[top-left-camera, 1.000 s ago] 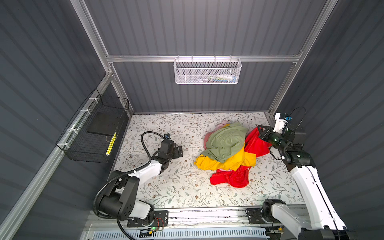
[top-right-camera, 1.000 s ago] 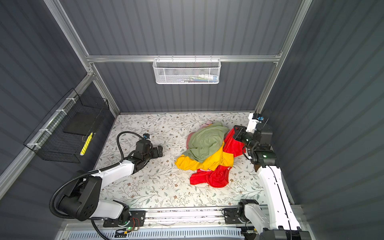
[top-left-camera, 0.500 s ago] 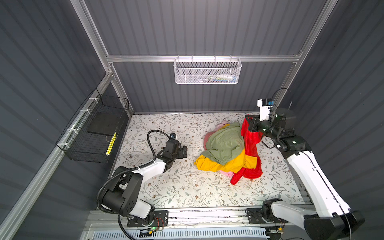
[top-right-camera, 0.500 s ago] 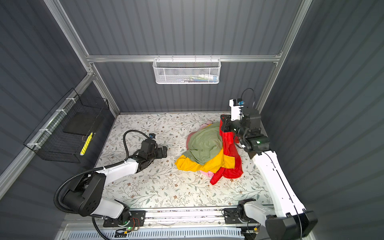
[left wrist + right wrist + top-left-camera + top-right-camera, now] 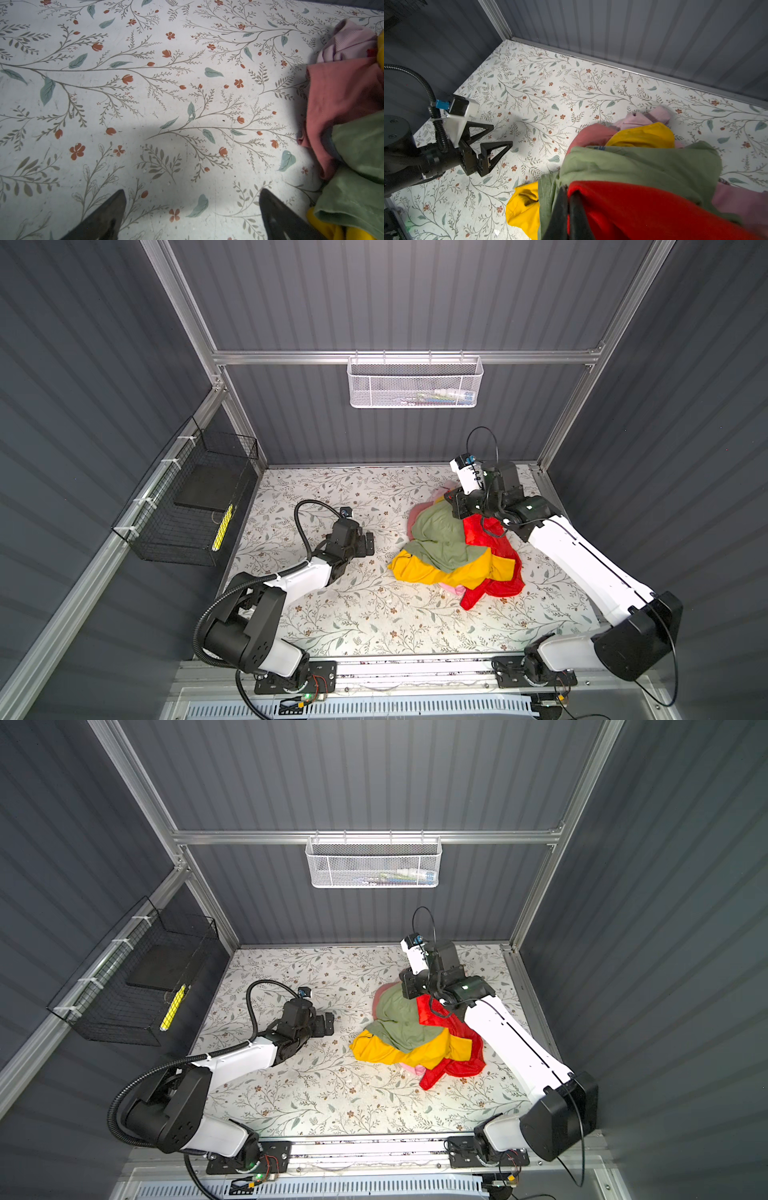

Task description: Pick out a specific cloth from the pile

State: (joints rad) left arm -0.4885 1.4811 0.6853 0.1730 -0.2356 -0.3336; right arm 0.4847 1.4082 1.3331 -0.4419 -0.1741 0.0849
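Red cloth (image 5: 643, 207) is pinched between the clenched right jaws and is draped over the pile (image 5: 436, 539) beneath them. The left jaws are held spread and empty above the tabletop (image 5: 353, 614), the pile lying off to one side of them.

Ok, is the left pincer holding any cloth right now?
No, the left pincer is open above the floral table, apart from the pile.

Lit brightly from overhead across the surface (image 5: 374, 626) in both top views, dim along the walls (image 5: 415, 302). Shows soft shadows in the left wrist view (print otherwise sharp). Blurs the cloth (image 5: 654, 209) near the right wrist lens.
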